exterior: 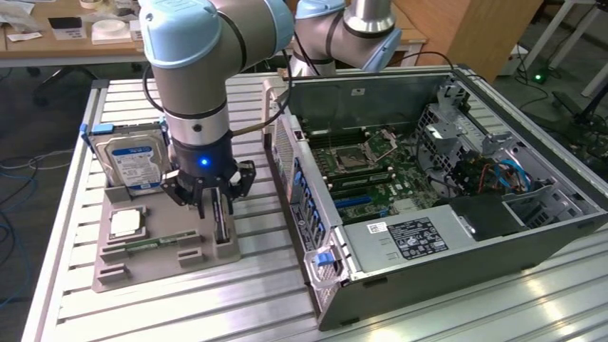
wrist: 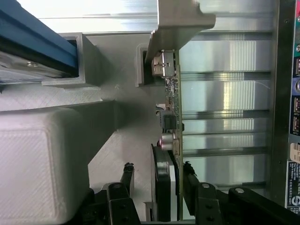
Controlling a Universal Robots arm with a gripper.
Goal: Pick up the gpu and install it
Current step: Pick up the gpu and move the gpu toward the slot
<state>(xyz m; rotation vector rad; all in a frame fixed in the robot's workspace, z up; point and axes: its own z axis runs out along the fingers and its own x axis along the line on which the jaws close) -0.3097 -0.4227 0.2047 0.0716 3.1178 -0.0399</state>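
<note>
Slatted metal table [exterior: 238, 306] takes up most of the exterior view. Cluttered wooden desks [exterior: 38, 51] run along the upper left, and cables [exterior: 14, 174] lie on the floor at the left edge. Drive [exterior: 133, 162] has a blue-white label, text unreadable. The black-and-white sticker [exterior: 416, 239] low in the case is also unreadable. Grey holder [exterior: 152, 274] at centre left carries the drive upright at its back, with a chip [exterior: 127, 223] and a green stick [exterior: 156, 242] lying flat. The gpu [exterior: 224, 231] stands on edge in the slot along the holder's right side. Open case [exterior: 428, 292] at the right shows the motherboard [exterior: 366, 171]. Gripper [exterior: 216, 203] sits directly over the gpu. In the wrist view the gripper [wrist: 157, 171] is spread, with fingers [wrist: 127, 180] either side of the gpu [wrist: 171, 117], a gap showing and nothing gripped.
</note>
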